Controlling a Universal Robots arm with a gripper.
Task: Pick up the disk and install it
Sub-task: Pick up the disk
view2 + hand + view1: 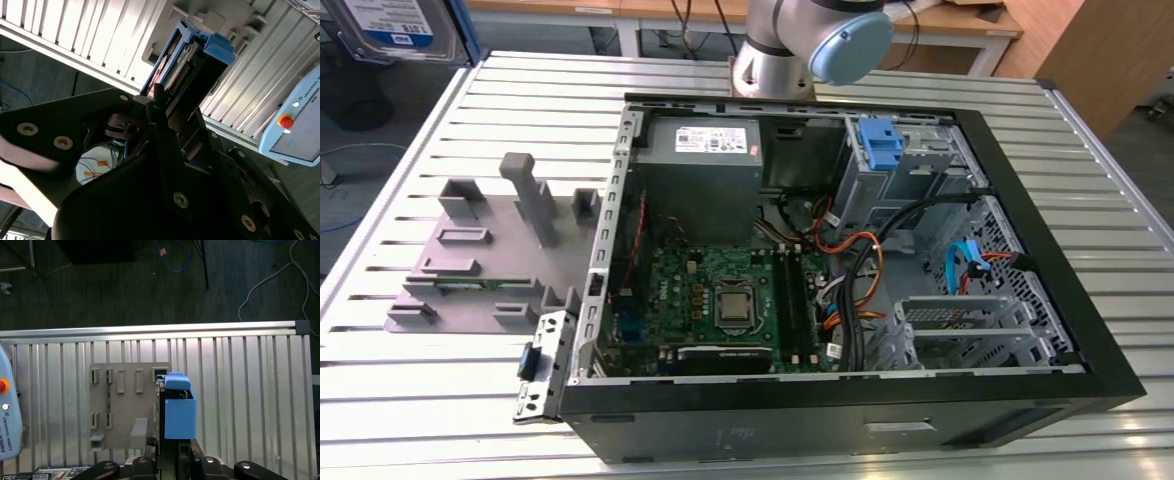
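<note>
The black gripper [172,446] clamps its fingers onto one end of the flat metal disk in its blue plastic bracket [179,412], whose long axis runs straight out from the fingertips, down toward one side edge of the grey moulded holder plate [125,410], well above that plate on the slatted aluminium table [250,400].

Disk [179,412] framed blue; fixture [125,410] grey; table [250,390] ribbed silver; motherboard [720,300] green; case [854,410] black.

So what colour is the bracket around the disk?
Blue: the bracket framing the disk, best in the first wrist view.
</note>
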